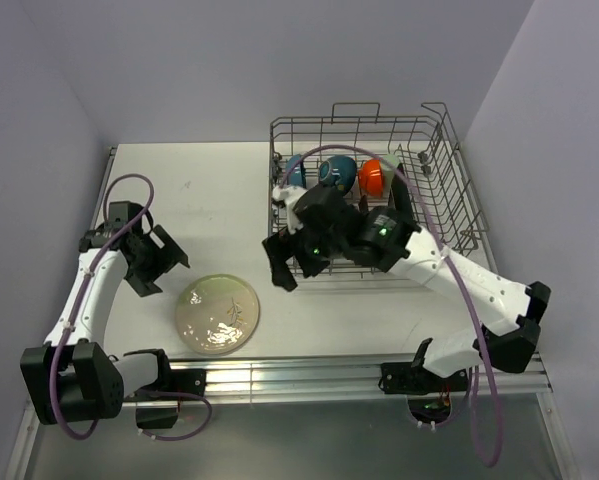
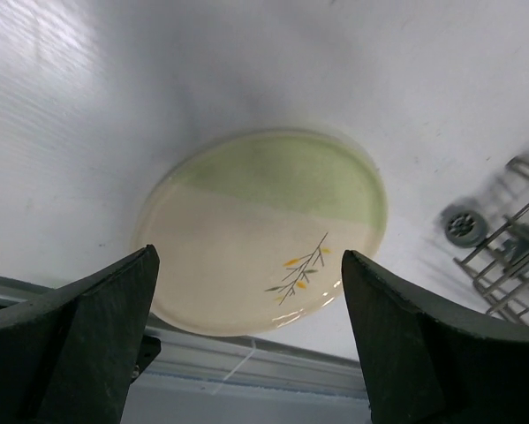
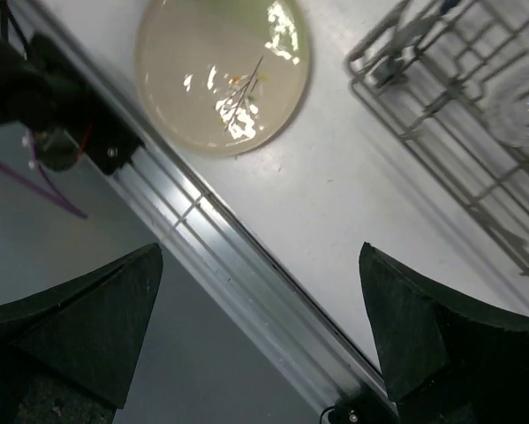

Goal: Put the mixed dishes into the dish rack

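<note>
My left hand (image 1: pixel 157 262) is spread wide with nothing between its fingers (image 2: pixel 87 336), and it hangs above the worktop (image 1: pixel 209 200) without touching anything. The cream round plate (image 1: pixel 217 314) lies flat on the worktop just ahead of this hand and below it. In the left wrist view the plate (image 2: pixel 264 230) sits framed between the two fingers, green across its far part and cream with a small sprig pattern on the part nearer the hand. My right hand (image 1: pixel 297 262) is also fully spread and empty. It hovers beside the near left corner of the dish rack (image 1: pixel 449 170), with that arm reaching across the rack's near side. From this hand the plate (image 3: pixel 222 75) is off to one side and apart from it, close to the metal rail (image 3: pixel 246 291) at the worktop's near edge, and a corner of the rack (image 3: pixel 458 79) shows on the other side. Beyond the right hand, toward the back of the rack, a blue-inside bowl (image 1: pixel 337 172) and an orange bowl (image 1: pixel 371 176) stand side by side among the tines.
</note>
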